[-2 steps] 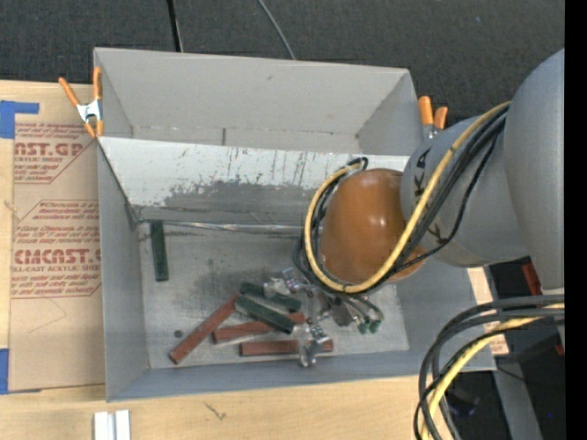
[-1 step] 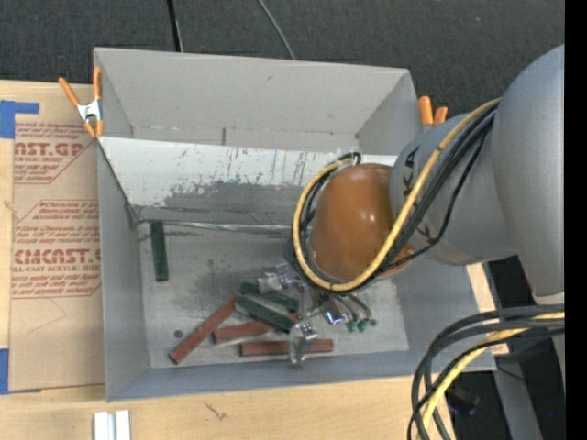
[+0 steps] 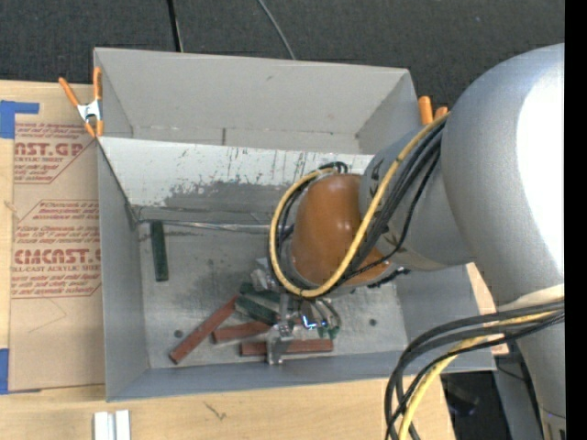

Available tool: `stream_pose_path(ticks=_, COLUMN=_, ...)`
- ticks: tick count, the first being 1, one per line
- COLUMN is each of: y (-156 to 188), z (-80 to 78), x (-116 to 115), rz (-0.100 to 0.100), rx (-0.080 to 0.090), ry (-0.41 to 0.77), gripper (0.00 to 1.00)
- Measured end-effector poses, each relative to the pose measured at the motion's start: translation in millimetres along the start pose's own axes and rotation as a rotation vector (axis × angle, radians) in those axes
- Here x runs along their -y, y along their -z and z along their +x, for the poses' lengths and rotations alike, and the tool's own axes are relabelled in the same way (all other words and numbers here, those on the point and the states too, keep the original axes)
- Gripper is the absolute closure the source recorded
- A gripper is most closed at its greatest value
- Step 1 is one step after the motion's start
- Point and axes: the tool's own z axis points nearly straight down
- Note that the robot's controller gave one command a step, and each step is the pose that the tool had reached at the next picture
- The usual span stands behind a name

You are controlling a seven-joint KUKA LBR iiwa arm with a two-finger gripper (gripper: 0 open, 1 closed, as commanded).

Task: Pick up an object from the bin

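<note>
Grey sheet metal forms the bin [image 3: 197, 255]; its floor is scuffed and for the most part bare.

**Contents, from the left**
- A dark green bar [image 3: 160, 250] lies alone near the left wall, well apart from everything else.
- Toward the front wall, a long reddish-brown stick [image 3: 204, 330] lies at a slant, with a shorter reddish-brown stick [image 3: 231, 333] just beside it.
- Both run into a small heap [image 3: 261, 302] of dark green and brown pieces at the front centre of the bin.

**Gripper**
- The gripper [image 3: 292, 326] stands low at the right end of the heap, beneath the orange cover [image 3: 326, 227] and the looped cables [image 3: 367, 236] of the arm [image 3: 514, 172].
- Whether the gripper is apart, together or clamped on anything cannot be told: the heap and the gripper's own body hide it.

**Task's thing**
- The nearest candidate is a third reddish-brown stick [image 3: 307, 345]. It is a flat, narrow strip lying roughly parallel to the front wall, right at the gripper's lower end.
- Contact between the two cannot be confirmed.

**Progress (judgement)**
- Done: the gripper is down at heap level.
- Not done: every piece lies on the floor or on the heap, and none is raised.
- Left: a secure grasp on one piece and a lift clear of the bin.
</note>
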Motion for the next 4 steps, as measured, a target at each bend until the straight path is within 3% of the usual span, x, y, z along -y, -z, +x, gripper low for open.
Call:
stream_pose_path(ticks=1, y=2.8, z=-35.6, x=0.0, rz=0.000, rx=-0.013, ry=0.017, gripper=1.00)
stream_pose_path(ticks=4, y=13.4, z=-34.9, x=0.1, rz=0.001, rx=-0.013, ry=0.017, gripper=1.00)
